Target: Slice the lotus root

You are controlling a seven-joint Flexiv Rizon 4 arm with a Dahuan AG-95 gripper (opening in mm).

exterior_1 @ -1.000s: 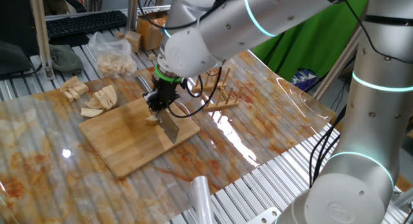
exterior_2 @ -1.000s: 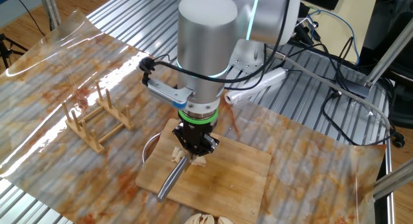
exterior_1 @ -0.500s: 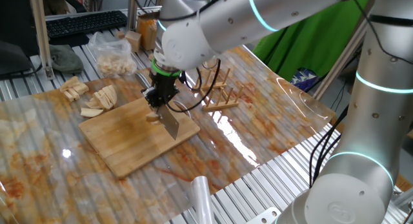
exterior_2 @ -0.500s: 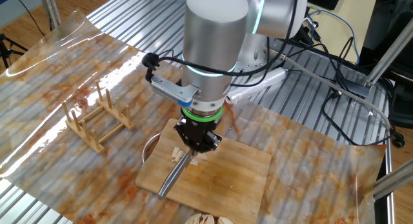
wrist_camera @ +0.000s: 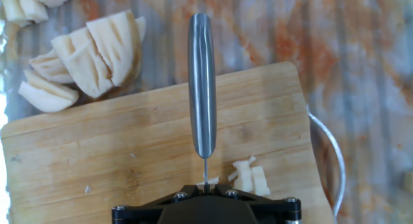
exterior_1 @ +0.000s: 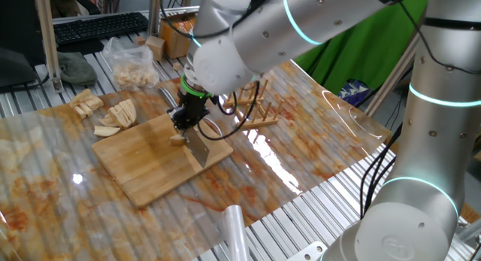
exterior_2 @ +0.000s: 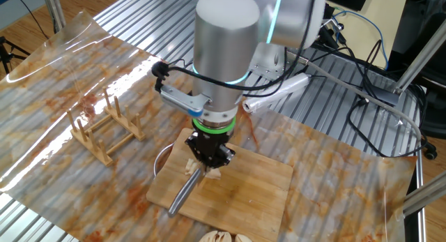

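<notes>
Overhead, black two-finger gripper [exterior_2: 209, 158] clamped tight on steel cleaver [wrist_camera: 201, 88], blade down over pale lotus root stub [wrist_camera: 248, 177] near bamboo cutting board [wrist_camera: 129, 159] edge. Contact apparently unclear. Risk: small stub skidding sideways under blade.

One fixed view: stood high and off to one side, looked down across the table at middling range, the board [exterior_1: 161, 157] mid-left, the arm [exterior_1: 301, 28] entering from upper right. The other fixed view: looked steeply down from the opposite side, nearer, the arm in front of the board [exterior_2: 226, 190]. Hand view: looked straight down, close, along the knife [wrist_camera: 201, 82] onto the board [wrist_camera: 116, 159]. All three shared board and knife; both fixed views shared the rack [exterior_1: 254, 110].
</notes>
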